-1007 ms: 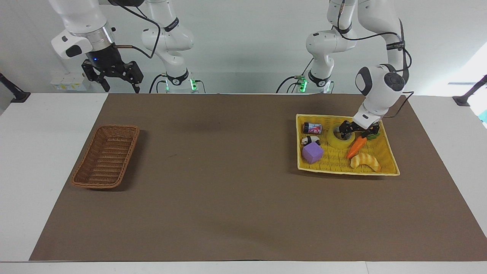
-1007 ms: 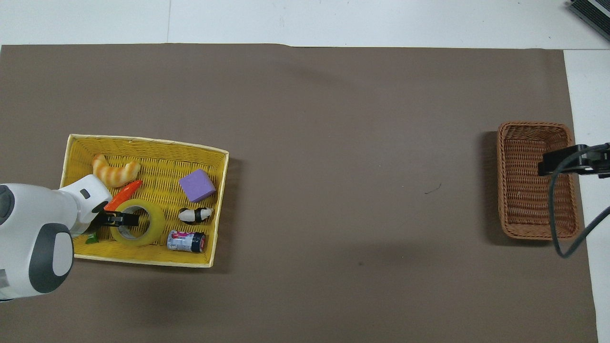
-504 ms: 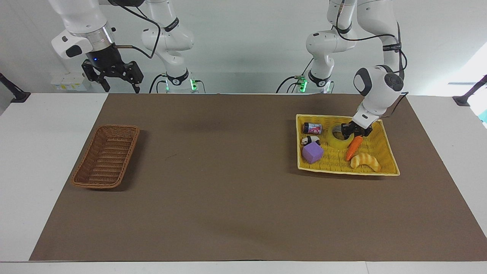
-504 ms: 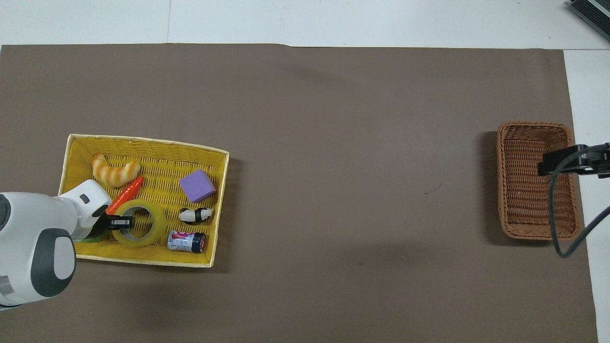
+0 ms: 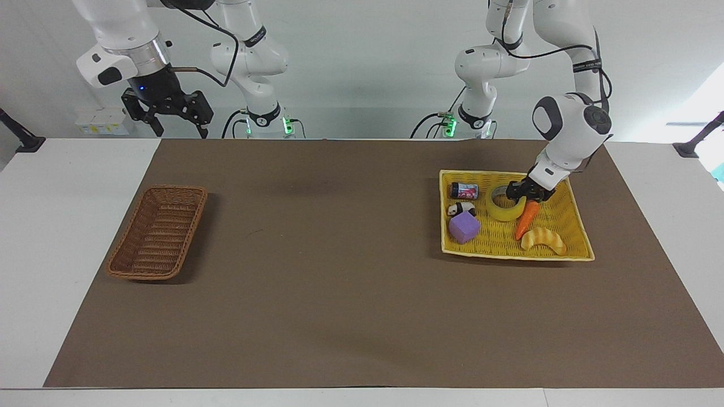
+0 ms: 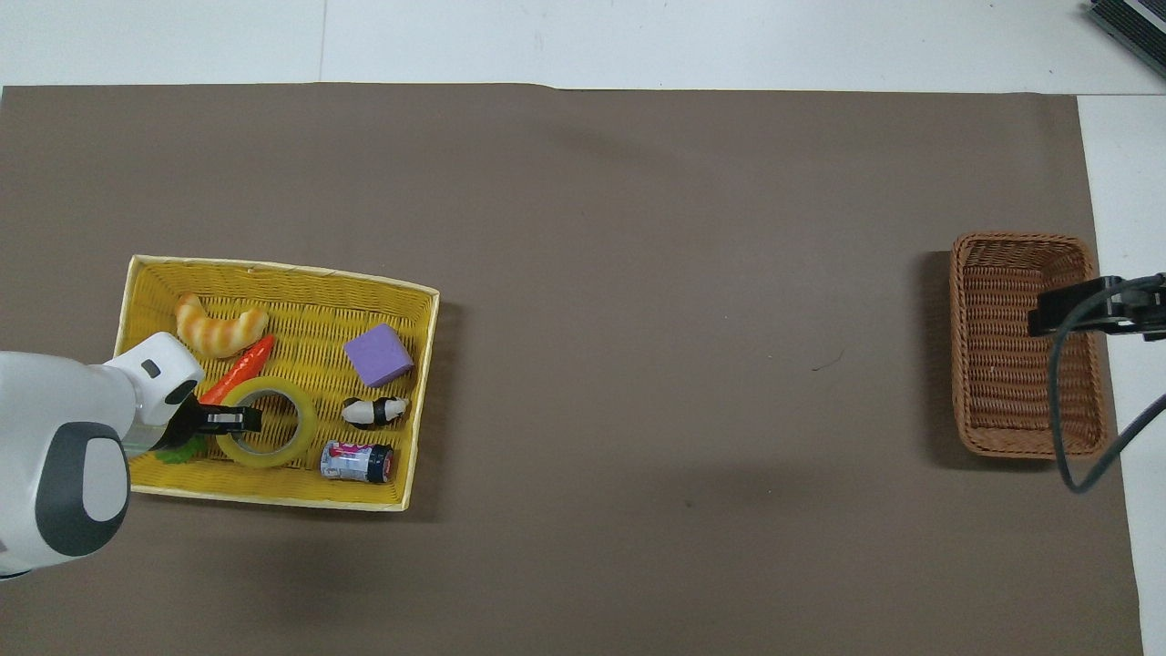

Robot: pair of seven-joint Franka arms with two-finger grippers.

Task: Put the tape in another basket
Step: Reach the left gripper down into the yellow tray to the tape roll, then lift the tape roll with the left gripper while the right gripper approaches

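The tape [image 5: 503, 212], a yellow roll with a pale core, sits in the yellow tray [image 5: 509, 255] toward the left arm's end of the table. My left gripper [image 5: 523, 193] is down on the roll's rim, one finger inside the ring and one outside, shut on its wall. In the overhead view the left gripper [image 6: 226, 419] crosses the tape [image 6: 301, 428] on the side toward the carrot's green top. The brown wicker basket [image 5: 158, 234] stands at the right arm's end. My right gripper [image 5: 180, 127] hangs open, high over the basket's edge [image 6: 1002, 364], waiting.
In the yellow tray [image 6: 273, 497] lie a carrot [image 5: 527, 219], a croissant [image 5: 543, 240], a purple cube [image 5: 465, 228], a small panda figure [image 5: 461, 208] and a can [image 5: 465, 190]. A brown mat covers the table between tray and basket.
My left wrist has moved a little, and the tape has stayed in place in the tray with the fingers on its rim. The right arm has not moved.
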